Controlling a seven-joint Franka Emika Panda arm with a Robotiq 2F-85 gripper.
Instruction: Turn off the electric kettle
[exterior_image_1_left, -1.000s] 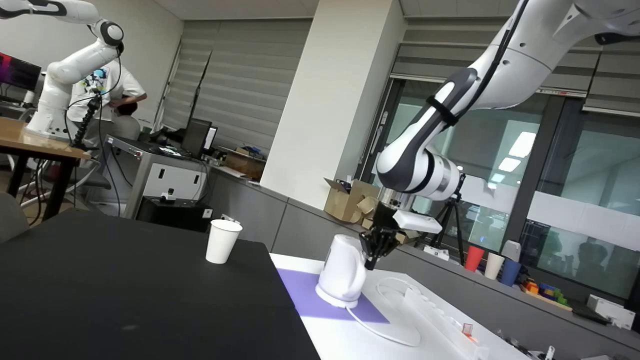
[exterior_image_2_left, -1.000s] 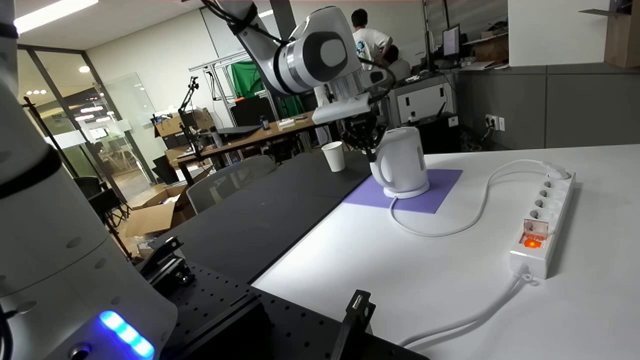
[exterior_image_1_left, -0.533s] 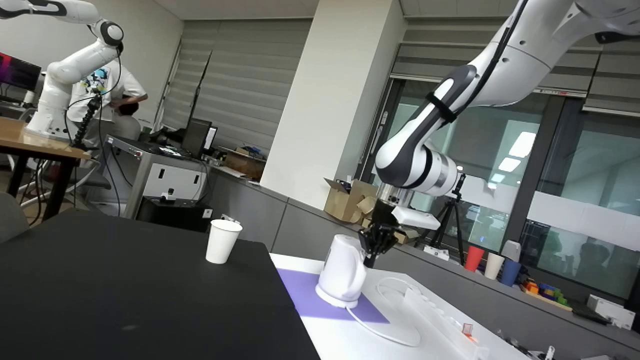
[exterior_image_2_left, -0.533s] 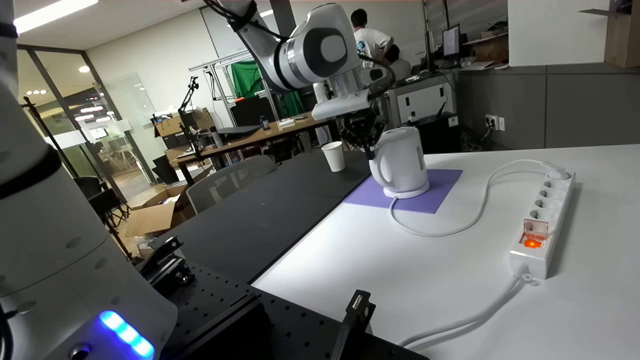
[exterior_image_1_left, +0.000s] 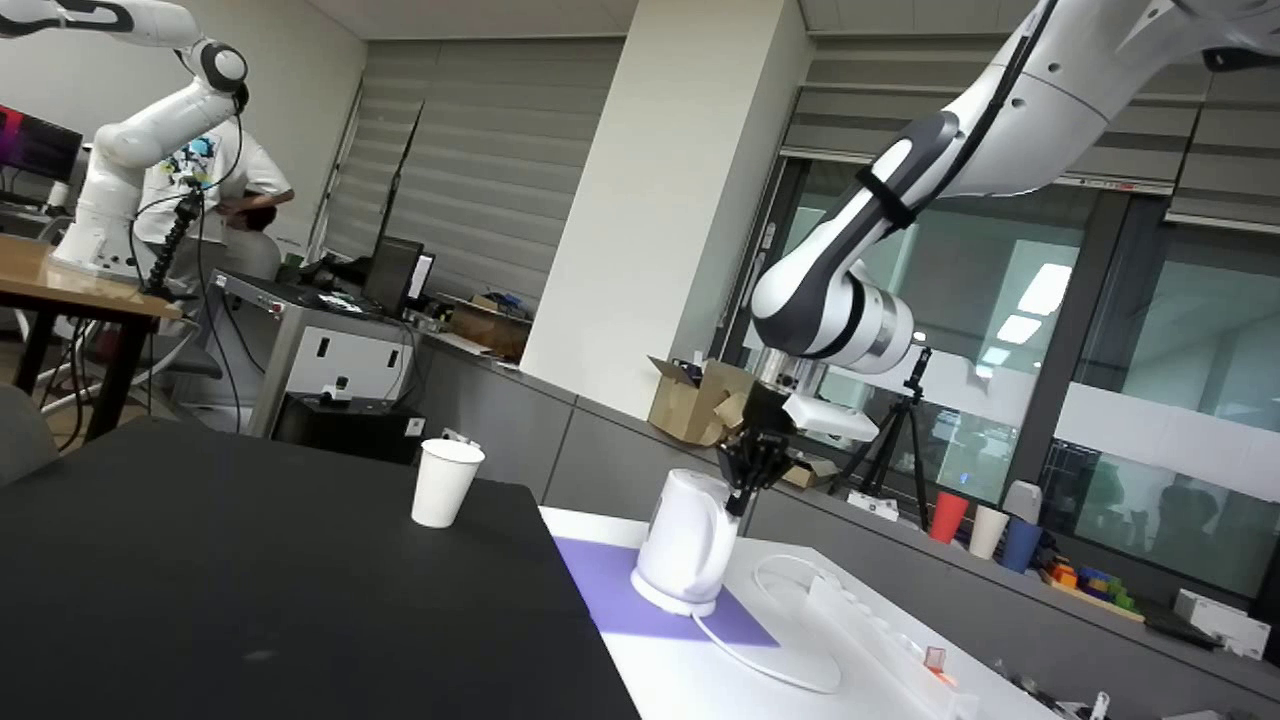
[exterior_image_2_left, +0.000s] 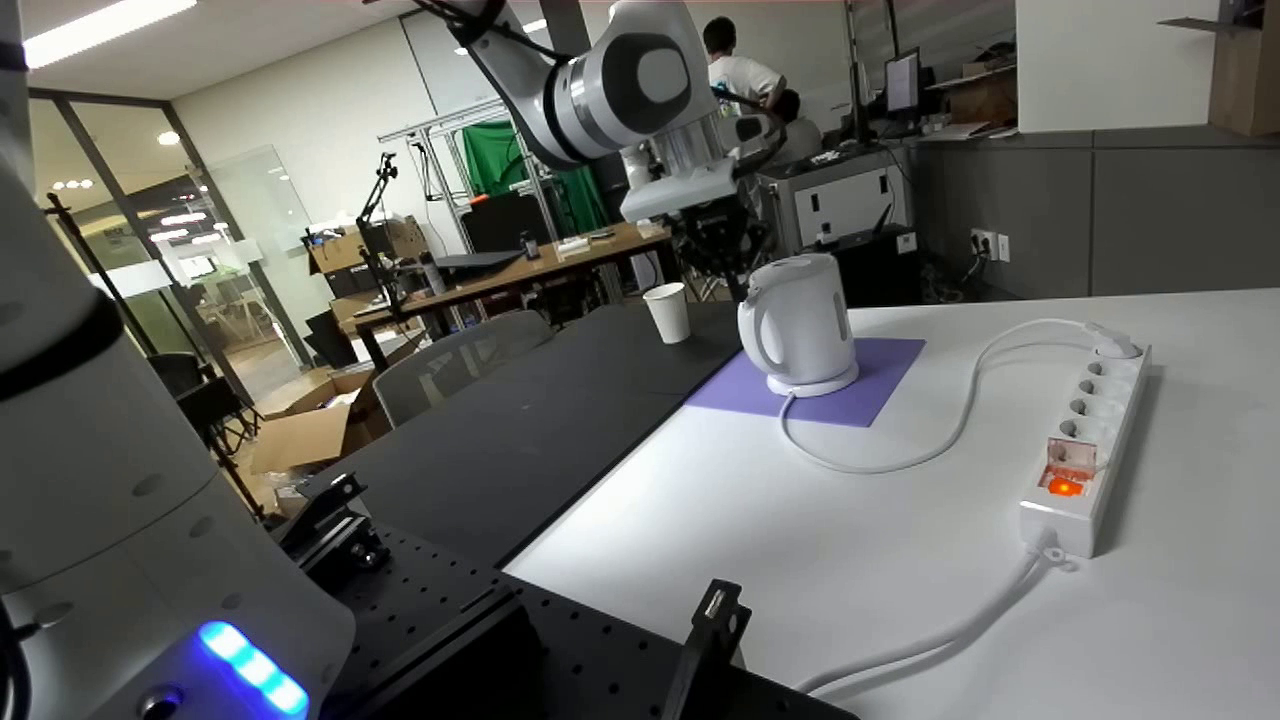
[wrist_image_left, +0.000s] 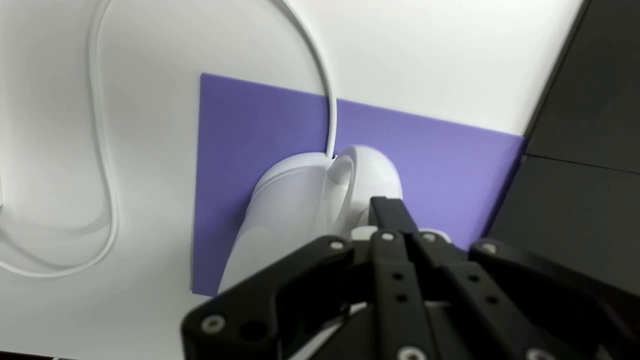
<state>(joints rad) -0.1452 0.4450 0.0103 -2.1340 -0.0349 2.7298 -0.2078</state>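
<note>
The white electric kettle (exterior_image_1_left: 680, 545) stands upright on its base on a purple mat (exterior_image_1_left: 610, 590). It also shows in an exterior view (exterior_image_2_left: 808, 325) and in the wrist view (wrist_image_left: 280, 215). Its handle (wrist_image_left: 372, 175) faces my gripper. My gripper (wrist_image_left: 392, 205) is shut, its fingertips together with nothing seen between them. In both exterior views its tips (exterior_image_1_left: 738, 502) (exterior_image_2_left: 737, 290) are at the upper end of the handle. I cannot tell whether they touch it. The gripper hides part of the kettle's top in the wrist view, and no switch on the kettle can be made out.
A white paper cup (exterior_image_1_left: 446, 485) stands on the black table (exterior_image_1_left: 300, 580) beside the white table (exterior_image_2_left: 700, 520). The kettle's white cord (exterior_image_2_left: 960, 420) runs to a power strip (exterior_image_2_left: 1125, 430) whose switch (exterior_image_2_left: 1065, 487) glows orange.
My gripper has risen a little along the kettle's handle, staying shut. The kettle, its cord and the cup have not moved.
</note>
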